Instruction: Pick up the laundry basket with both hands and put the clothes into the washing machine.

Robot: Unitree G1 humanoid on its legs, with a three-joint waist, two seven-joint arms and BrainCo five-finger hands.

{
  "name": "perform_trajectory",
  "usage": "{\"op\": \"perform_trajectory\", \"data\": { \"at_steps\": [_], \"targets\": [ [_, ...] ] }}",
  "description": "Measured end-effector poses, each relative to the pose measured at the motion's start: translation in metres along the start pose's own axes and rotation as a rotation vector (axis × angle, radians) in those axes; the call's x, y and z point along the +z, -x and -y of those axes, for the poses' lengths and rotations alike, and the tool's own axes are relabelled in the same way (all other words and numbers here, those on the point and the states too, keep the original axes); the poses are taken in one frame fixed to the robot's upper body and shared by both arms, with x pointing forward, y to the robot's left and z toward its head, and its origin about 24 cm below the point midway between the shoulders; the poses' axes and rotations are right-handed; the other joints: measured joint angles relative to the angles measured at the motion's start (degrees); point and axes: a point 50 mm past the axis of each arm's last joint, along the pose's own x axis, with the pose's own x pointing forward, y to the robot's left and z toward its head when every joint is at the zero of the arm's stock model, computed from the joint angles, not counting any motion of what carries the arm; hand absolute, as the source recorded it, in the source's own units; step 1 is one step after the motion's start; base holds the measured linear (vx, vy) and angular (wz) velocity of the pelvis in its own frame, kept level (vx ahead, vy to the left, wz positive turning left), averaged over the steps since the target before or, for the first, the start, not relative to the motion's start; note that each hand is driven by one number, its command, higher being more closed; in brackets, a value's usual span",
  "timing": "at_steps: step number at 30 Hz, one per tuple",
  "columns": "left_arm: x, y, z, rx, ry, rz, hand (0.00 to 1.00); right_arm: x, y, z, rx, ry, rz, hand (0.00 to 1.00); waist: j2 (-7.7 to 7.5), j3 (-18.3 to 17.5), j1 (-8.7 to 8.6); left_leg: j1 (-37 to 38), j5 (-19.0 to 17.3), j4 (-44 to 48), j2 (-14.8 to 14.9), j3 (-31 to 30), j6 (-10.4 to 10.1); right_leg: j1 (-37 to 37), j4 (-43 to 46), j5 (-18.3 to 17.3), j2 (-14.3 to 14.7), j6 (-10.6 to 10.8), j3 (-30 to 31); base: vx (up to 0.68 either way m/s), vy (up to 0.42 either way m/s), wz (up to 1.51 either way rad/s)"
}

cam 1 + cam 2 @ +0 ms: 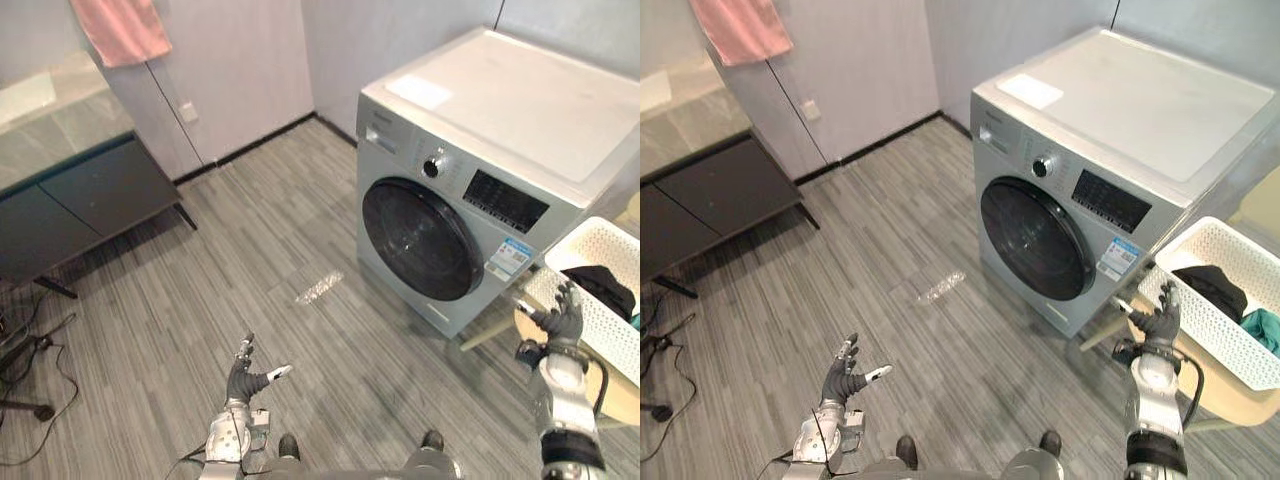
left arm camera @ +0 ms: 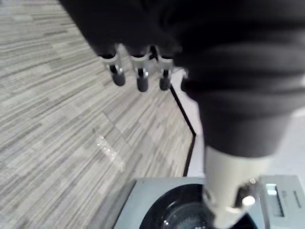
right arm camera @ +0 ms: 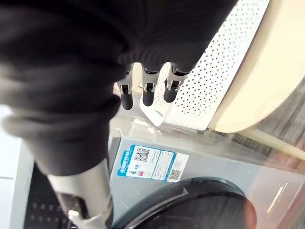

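A white perforated laundry basket [image 1: 1220,300] sits on a low beige table [image 1: 1225,395] to the right of the washing machine [image 1: 1110,170]. Dark clothes [image 1: 1212,286] and a teal piece [image 1: 1262,326] lie in it. The machine's round dark door [image 1: 1038,238] is closed. My right hand [image 1: 1158,322] is raised just short of the basket's near corner, fingers straight and spread, touching nothing. In the right wrist view its fingers [image 3: 147,93] point at the basket wall [image 3: 214,81]. High over the floor at the lower left, my left hand [image 1: 245,380] is open and holds nothing.
A dark cabinet [image 1: 80,205] with a pale stone top stands at the back left. A pink towel [image 1: 122,28] hangs on the wall above it. Grey striped floor [image 1: 270,270] stretches between me and the machine.
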Motion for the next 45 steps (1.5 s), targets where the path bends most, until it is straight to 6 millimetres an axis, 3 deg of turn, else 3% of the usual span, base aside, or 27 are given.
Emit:
{"op": "perform_trajectory", "data": {
  "at_steps": [4,9,12,17,23,26,30,33,35,37,45],
  "targets": [
    [0.008,-0.005,0.004,-0.016,0.002,0.03,0.0,0.033,-0.027,-0.025,0.062,0.048,0.06,0.0,0.35,5.48,0.24,-3.48,1.08,1.75,-0.07,-0.26,0.03,-3.36,1.81,0.44,-0.61,-0.42,0.41,-0.06,-0.017,0.0],
    [0.022,-0.007,0.006,-0.022,0.028,0.098,0.0,0.075,-0.049,-0.038,0.076,0.032,0.138,0.0,1.73,10.0,0.47,-7.84,1.06,4.51,-0.24,-1.1,0.03,-6.86,3.72,0.5,-1.48,-0.52,0.39,-0.06,-0.01,0.06],
    [0.03,-0.01,0.004,-0.019,0.04,0.129,0.0,0.096,-0.059,-0.035,0.063,-0.001,0.162,0.0,2.5,12.66,1.42,-10.35,1.05,6.03,-0.21,-1.43,0.04,-8.89,4.53,0.66,-1.75,-0.76,0.47,-0.08,-0.012,0.03],
    [0.031,-0.01,0.002,-0.01,0.04,0.132,0.0,0.116,-0.07,-0.027,0.01,-0.018,0.179,0.0,2.98,13.35,1.78,-13.7,1.06,7.18,-0.28,-1.85,0.06,-11.98,5.71,0.79,-2.16,-0.95,0.56,-0.06,-0.017,0.01],
    [0.037,-0.014,0.002,0.008,0.045,0.155,0.0,0.175,-0.083,0.016,-0.154,-0.007,0.296,0.0,4.84,15.56,1.86,-17.08,1.26,8.2,-0.36,-2.16,0.31,-15.07,6.51,1.08,-2.45,-1.34,0.55,-0.05,-0.023,0.02],
    [0.037,-0.014,0.002,0.011,0.046,0.156,0.0,0.188,-0.084,0.024,-0.189,-0.01,0.327,0.0,5.11,15.68,1.83,-18.7,1.29,8.47,-0.33,-1.97,0.35,-16.89,6.64,1.25,-2.45,-1.56,0.82,-0.02,-0.045,-0.07],
    [0.042,-0.016,0.004,0.019,0.055,0.172,0.0,0.207,-0.087,0.021,-0.186,0.003,0.35,0.0,6.44,16.47,2.15,-22.25,1.38,9.88,-0.3,-2.4,0.48,-19.95,7.44,1.54,-2.62,-1.93,0.82,-0.02,-0.055,0.01],
    [0.049,-0.02,0.007,0.01,0.068,0.203,0.0,0.229,-0.086,0.022,-0.188,-0.021,0.391,0.0,8.48,17.38,3.86,-23.99,1.72,10.39,-0.35,-3.39,0.94,-20.83,7.7,1.74,-2.71,-2.21,0.06,-0.05,-0.038,0.11],
    [0.052,-0.02,0.01,0.008,0.07,0.215,0.0,0.237,-0.087,0.02,-0.195,-0.043,0.394,0.0,8.94,17.23,4.49,-25.63,2.26,9.92,-0.44,-4.58,1.37,-21.83,8.25,1.69,-2.85,-2.28,-1.11,-0.06,-0.048,0.25],
    [0.051,-0.02,0.014,-0.005,0.068,0.211,0.0,0.235,-0.089,0.027,-0.224,-0.059,0.369,0.0,8.94,17.23,5.24,-26.68,2.87,9.79,-0.54,-5.81,1.75,-21.88,8.75,1.54,-3.08,-2.47,-2.5,-0.05,-0.063,0.32],
    [0.061,-0.025,0.015,0.013,0.078,0.242,0.0,0.245,-0.09,0.025,-0.227,-0.12,0.371,0.0,9.28,17.0,7.8,-28.44,4.77,8.57,-1.64,-8.99,1.96,-21.92,10.65,0.81,-4.44,-2.93,-5.81,-0.05,-0.044,0.22]
  ]
}}
